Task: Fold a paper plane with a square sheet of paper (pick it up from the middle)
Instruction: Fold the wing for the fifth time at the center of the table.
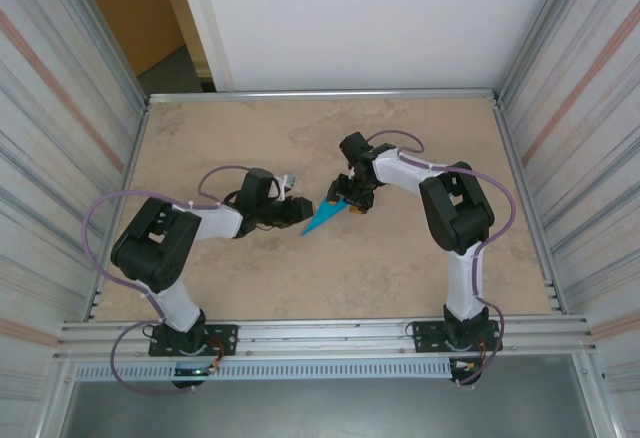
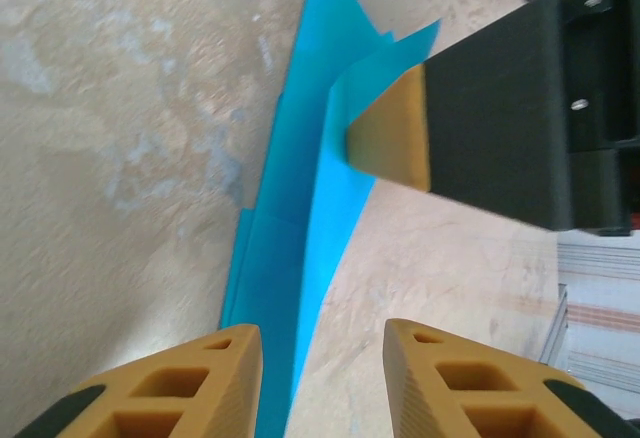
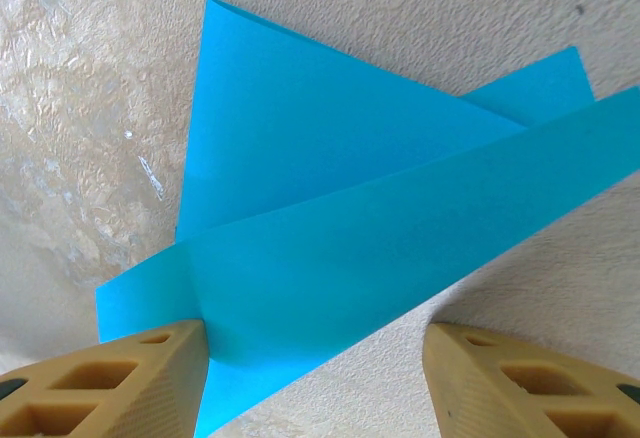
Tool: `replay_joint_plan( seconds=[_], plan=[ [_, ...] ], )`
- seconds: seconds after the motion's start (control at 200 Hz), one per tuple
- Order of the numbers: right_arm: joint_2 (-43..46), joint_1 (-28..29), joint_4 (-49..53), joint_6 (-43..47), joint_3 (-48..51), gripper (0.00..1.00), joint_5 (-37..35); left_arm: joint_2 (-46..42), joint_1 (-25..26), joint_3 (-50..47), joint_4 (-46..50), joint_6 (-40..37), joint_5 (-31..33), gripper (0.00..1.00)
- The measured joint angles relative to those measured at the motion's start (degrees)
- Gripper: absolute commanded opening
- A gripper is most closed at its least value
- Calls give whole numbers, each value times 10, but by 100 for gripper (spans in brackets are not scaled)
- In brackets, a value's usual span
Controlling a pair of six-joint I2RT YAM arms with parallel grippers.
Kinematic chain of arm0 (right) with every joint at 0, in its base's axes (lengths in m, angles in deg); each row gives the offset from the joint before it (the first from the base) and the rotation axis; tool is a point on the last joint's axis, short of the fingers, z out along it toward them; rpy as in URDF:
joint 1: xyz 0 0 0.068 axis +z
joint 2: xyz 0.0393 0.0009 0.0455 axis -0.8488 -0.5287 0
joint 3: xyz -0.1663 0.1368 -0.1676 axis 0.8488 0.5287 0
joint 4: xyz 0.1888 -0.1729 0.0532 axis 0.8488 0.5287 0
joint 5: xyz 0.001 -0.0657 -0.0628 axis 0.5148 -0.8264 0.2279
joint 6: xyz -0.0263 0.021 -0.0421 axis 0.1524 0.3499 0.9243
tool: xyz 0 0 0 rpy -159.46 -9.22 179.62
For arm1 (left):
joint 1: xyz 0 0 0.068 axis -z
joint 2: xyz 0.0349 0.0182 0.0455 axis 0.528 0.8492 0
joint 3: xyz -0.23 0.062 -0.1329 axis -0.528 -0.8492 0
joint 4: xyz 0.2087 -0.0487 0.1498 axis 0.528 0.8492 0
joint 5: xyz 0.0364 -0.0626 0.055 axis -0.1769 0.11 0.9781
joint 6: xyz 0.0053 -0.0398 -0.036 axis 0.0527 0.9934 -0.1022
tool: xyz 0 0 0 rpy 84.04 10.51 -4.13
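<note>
The paper plane [image 1: 322, 218] is a narrow teal-blue dart lying on the beige table between the two grippers, its point toward the near left. My left gripper [image 1: 297, 211] is at the pointed end. In the left wrist view its jaws [image 2: 322, 336] stand apart, and the paper [image 2: 300, 188] runs past the left finger without being clamped. My right gripper [image 1: 352, 203] is over the wide tail; one of its tan fingertips [image 2: 392, 140] rests on a raised flap. In the right wrist view the gripper [image 3: 315, 330] is open, with a wing of the plane [image 3: 350, 218] lying between the fingers.
Striped fabric curtains [image 1: 60, 108] close in both sides, and an aluminium rail [image 1: 320, 333] runs along the near edge by the arm bases. Bare table [image 1: 330, 278] lies in front of the plane, and more [image 1: 260, 128] behind it.
</note>
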Motion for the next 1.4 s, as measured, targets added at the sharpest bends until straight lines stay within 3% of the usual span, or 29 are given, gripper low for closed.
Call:
replay_joint_plan(
  seconds=[0.426,0.737,0.937,1.082,1.183,1.398],
  plan=[
    [0,0,0,0,0,59,0,11,35,16,94,-32,44,24],
    [1,-1,-3,0,5,56,0,15,37,21,104,-32,49,23],
    [2,-1,-7,2,9,55,0,13,39,26,115,-32,56,31],
    [3,-1,-8,2,10,55,0,-19,44,27,148,-37,93,42],
    [4,-1,-10,3,12,55,0,-65,44,27,172,-38,125,43],
    [5,-1,-12,9,15,55,1,-99,47,37,170,-33,123,26]
  ],
)
